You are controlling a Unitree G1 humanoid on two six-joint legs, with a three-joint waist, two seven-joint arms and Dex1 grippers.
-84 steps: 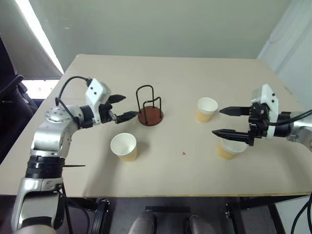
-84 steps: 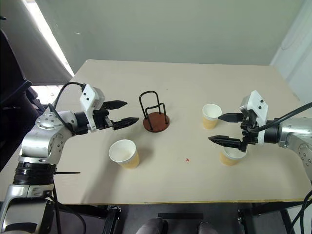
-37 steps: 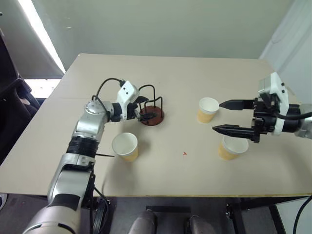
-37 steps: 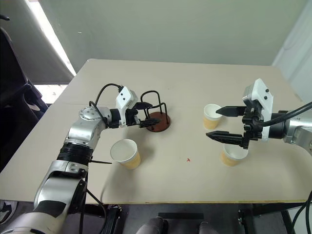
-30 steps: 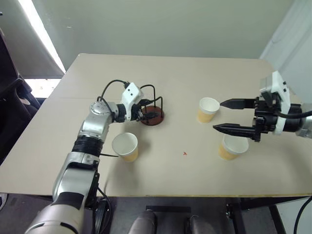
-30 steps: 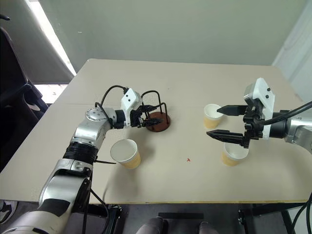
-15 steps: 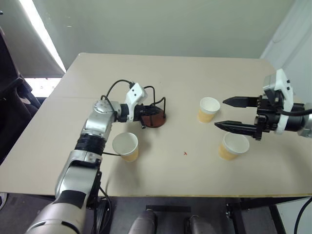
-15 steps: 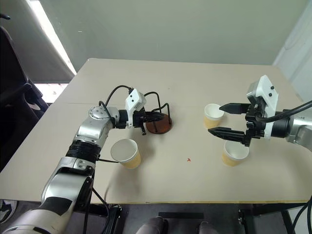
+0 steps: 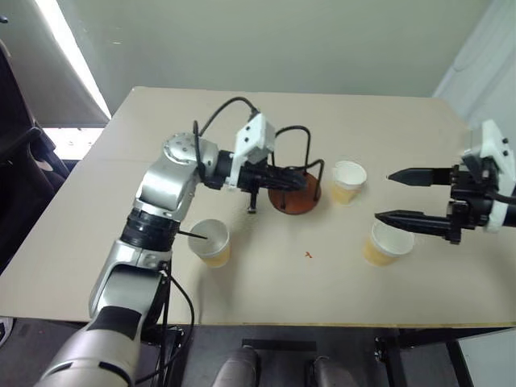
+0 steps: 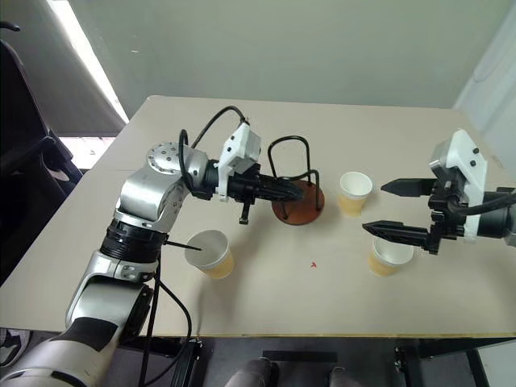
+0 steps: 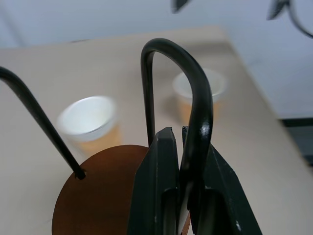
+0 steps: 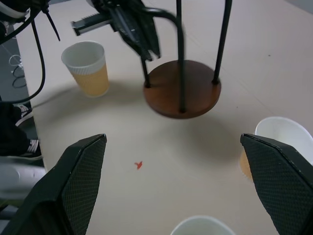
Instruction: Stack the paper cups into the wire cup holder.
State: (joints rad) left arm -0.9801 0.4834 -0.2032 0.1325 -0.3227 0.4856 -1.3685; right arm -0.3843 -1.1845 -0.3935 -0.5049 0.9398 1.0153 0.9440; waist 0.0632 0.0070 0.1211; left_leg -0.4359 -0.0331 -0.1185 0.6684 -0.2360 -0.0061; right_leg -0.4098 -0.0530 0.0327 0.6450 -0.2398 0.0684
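Left gripper point(image 9: 284, 176) clamped on wire cup holder point(image 9: 295, 196), right gripper point(image 9: 409, 196) wide open — empty

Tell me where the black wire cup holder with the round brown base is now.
The wire cup holder is mid-table, gripped by the left gripper, beside a paper cup.

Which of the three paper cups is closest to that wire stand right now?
The far cup, just right of the wire holder, almost beside its base. The cup by the left arm and the cup under the right gripper stand farther off.
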